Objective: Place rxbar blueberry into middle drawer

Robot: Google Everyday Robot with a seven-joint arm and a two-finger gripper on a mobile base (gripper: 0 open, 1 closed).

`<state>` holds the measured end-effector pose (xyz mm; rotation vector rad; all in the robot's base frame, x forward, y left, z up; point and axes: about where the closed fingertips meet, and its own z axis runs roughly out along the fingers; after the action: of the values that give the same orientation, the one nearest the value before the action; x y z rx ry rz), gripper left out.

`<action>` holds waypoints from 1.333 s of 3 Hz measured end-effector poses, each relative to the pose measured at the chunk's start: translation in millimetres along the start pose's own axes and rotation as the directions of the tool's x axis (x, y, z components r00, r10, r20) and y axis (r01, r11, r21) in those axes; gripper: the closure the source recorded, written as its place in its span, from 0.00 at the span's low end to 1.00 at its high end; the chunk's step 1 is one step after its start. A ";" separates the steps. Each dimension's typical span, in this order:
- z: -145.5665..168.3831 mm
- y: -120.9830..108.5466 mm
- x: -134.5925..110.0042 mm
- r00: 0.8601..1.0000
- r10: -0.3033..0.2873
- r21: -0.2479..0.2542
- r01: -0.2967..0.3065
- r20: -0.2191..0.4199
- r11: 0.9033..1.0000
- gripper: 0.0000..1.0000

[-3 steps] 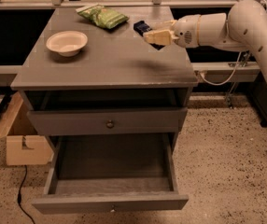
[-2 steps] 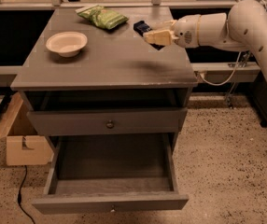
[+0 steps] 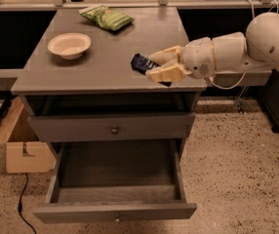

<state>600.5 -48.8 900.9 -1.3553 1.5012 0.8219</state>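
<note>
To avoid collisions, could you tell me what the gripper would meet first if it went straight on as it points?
Likely the tabletop: the gripper, holding the rxbar blueberry, points toward the picture's left and slightly down over the tabletop, passing in front of the bowl; depth is unclear.

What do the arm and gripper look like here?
Arm: glossy white rounded shells with seams between segments; thin pale cable loops under the wrist. Gripper: two blunt cream-tan fingers, at the right front edge of the grey cabinet top, shut on the small navy-blue wrapped snack bar. No markings legible.
</note>
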 end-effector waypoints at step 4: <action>27.5 77.9 79.6 0.989 0.036 -0.092 -0.049 -0.143 0.995 1.00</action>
<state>532.0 -39.3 809.3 -1.4824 1.6229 0.8485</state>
